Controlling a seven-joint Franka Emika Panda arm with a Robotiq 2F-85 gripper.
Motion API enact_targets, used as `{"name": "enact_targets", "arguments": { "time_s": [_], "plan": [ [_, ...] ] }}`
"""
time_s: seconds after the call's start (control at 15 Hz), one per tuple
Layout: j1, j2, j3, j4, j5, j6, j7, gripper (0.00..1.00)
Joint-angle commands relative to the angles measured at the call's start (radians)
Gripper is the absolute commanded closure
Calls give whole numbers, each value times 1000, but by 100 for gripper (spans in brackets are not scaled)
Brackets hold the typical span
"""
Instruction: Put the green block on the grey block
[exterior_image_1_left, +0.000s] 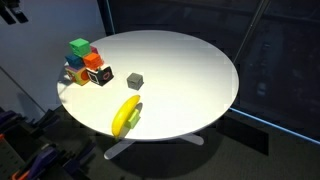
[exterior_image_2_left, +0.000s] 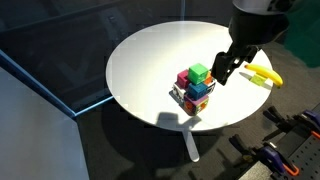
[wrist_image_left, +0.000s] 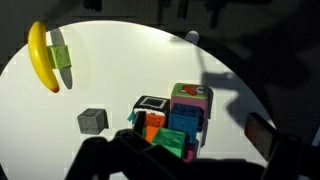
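Note:
The green block (exterior_image_1_left: 79, 46) sits on top of a cluster of coloured toy blocks (exterior_image_1_left: 88, 68) near the table's edge, and it also shows in the other exterior view (exterior_image_2_left: 199, 73). The grey block (exterior_image_1_left: 134, 79) stands alone on the white table, a short way from the cluster. In the wrist view it lies left of the cluster (wrist_image_left: 92, 121). My gripper (exterior_image_2_left: 228, 70) hangs open and empty just beside the cluster, well above the green block's height. In the wrist view its dark fingers (wrist_image_left: 185, 150) straddle the cluster (wrist_image_left: 172, 118).
A yellow banana-shaped toy (exterior_image_1_left: 126, 115) lies near the edge of the round white table (exterior_image_1_left: 190, 60), and shows in the wrist view (wrist_image_left: 40, 55). A black-and-orange patterned cube (exterior_image_1_left: 105, 76) is part of the cluster. Dark glass panels surround the table.

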Motion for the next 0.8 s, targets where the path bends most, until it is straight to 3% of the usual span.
{"name": "enact_targets", "arguments": {
  "time_s": [0.0,0.33,0.73],
  "plan": [
    [20,4,-48,4,5,5,-5,0],
    [15,9,-102,5,32,24,-20,0],
    [13,45,-165,-2,128,132,-54,0]
  ]
}}
